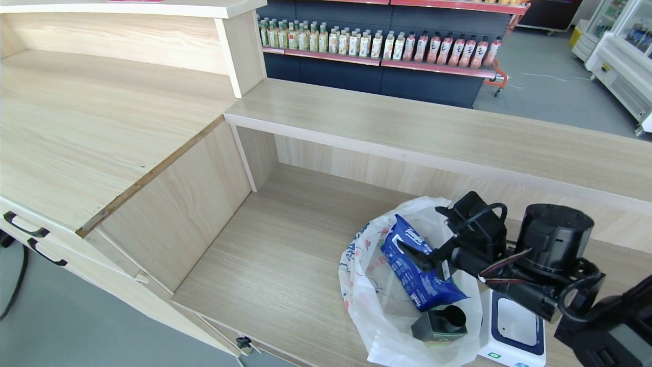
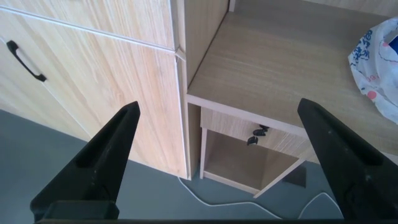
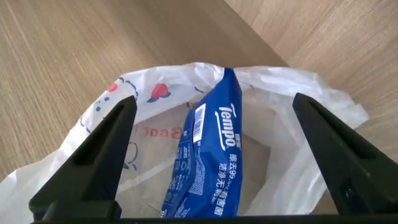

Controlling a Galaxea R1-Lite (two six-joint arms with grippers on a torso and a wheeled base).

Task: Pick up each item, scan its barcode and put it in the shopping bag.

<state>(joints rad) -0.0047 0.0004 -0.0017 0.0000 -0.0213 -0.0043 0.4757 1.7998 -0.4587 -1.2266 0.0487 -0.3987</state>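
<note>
**Operator:** Two items sit in the shopping bag (image 1: 356, 265): a blue pack (image 1: 415, 270) leaning upright, and a dark box (image 1: 438, 325) at its 5 o'clock. Which step is in hand?

**Technician:** Judged as the close of the bagging step for the blue pack. The right gripper (image 3: 214, 109) hangs over the bag mouth, jaws spread wide. One jaw stands on each side of the pack and apart from it, so the claw is released and grasps nothing. The pack rests inside the bag.

**Operator:** And the left gripper (image 2: 217, 112)?

**Technician:** Released as well, jaws wide, nothing between them. It faces the counter's front edge, a cabinet door (image 2: 93, 81) and the floor.

**Operator:** What does the next move call for?

**Technician:** A straight vertical lift of the right gripper. The bag's film is loose and stands close to both jaws, so a sideways exit risks dragging the rim. After that, no item is left on the counter for the scanner (image 1: 514, 326), which lies just beside the bag at its 4 o'clock.

**Operator:** Edges and room?

**Technician:** The back panel (image 1: 356, 168) stands near the bag at 12 o'clock, under the ledge (image 1: 433, 132). The counter surface (image 1: 275, 255) runs toward 9 and 10 o'clock, with the side panel (image 1: 178, 214) well apart. That is the widest room for moving. The front edge lies near at 7 o'clock.
</note>
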